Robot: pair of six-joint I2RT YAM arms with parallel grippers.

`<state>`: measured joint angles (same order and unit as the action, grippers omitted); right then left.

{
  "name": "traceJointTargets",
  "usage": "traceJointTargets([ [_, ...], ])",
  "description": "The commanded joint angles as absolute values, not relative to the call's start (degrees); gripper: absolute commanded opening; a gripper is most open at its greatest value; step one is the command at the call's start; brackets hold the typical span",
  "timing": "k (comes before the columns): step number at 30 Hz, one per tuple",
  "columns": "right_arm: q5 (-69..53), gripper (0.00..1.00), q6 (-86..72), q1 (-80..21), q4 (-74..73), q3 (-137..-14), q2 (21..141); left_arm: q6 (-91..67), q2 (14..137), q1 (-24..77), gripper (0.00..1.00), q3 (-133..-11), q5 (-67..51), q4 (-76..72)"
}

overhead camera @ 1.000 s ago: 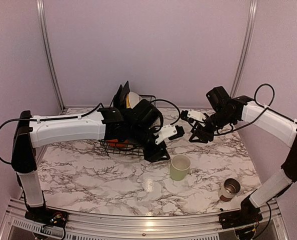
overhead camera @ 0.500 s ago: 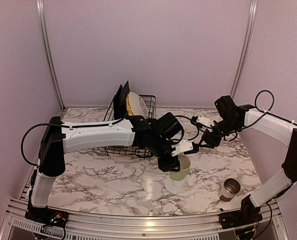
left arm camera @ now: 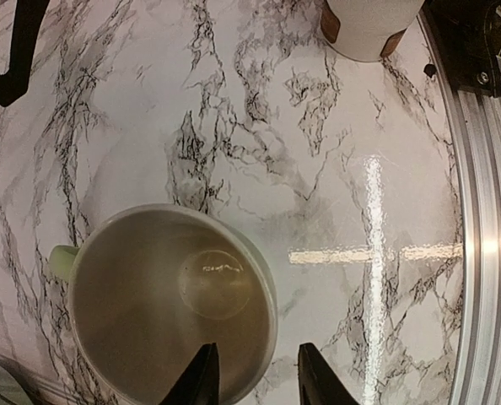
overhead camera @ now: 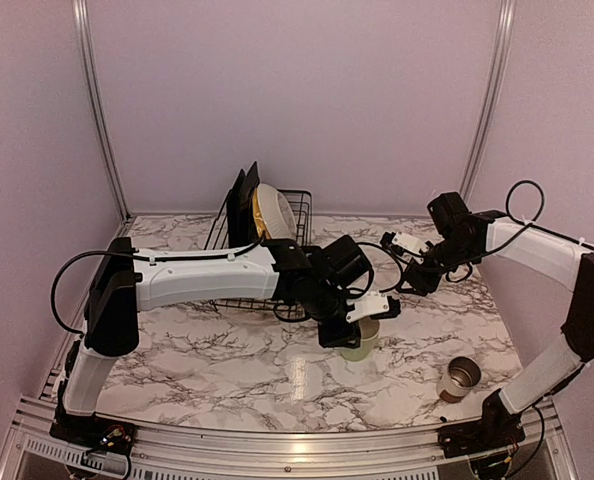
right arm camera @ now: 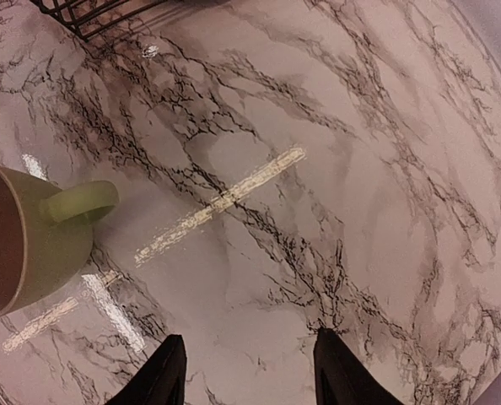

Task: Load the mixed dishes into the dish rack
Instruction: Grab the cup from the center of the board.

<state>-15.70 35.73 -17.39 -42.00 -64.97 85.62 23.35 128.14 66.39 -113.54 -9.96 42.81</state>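
Near the middle of the marble table [overhead camera: 177, 350], just in front of the dish rack [overhead camera: 299, 205], you find the pale green mug [left arm camera: 149, 312] standing upright with its mouth open to the ceiling and nothing inside it. Your left gripper [left arm camera: 255, 380] hangs right over its rim. In the left wrist view one fingertip reaches down inside the mug and the other sits outside the wall, so the rim runs between them. A sliver of space shows on each side of the wall, so the jaws stand apart and are not yet pinching it. The mug's handle points away from that gripper.

Your right gripper [right arm camera: 246, 371] hovers over bare marble to the right of the mug. Its two fingers are spread and nothing lies between them. From its wrist view you see the mug at the left edge with the handle turned toward it, and a corner of the rack at the top.

Toward the near right of the table, well apart from both grippers, the small grey-brown cup [overhead camera: 460, 377] stands upright.

Inside the rack, at its far end, the black square plates [overhead camera: 243, 195] stand on edge, with the yellow plate [overhead camera: 269, 212] upright just beside them.
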Motion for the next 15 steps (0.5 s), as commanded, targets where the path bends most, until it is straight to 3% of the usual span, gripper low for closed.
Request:
traceJointTargets([
  [1,-15.2,0.5,34.9,-17.0,-41.4,-65.1,86.5,24.0,129.6,67.0,0.31,-114.6,-9.5,46.1],
  [15,-17.1,0.5,34.8,-17.0,-43.3,-66.9,86.9,23.5,128.3,67.6,0.25,-111.2,-3.8,50.7],
])
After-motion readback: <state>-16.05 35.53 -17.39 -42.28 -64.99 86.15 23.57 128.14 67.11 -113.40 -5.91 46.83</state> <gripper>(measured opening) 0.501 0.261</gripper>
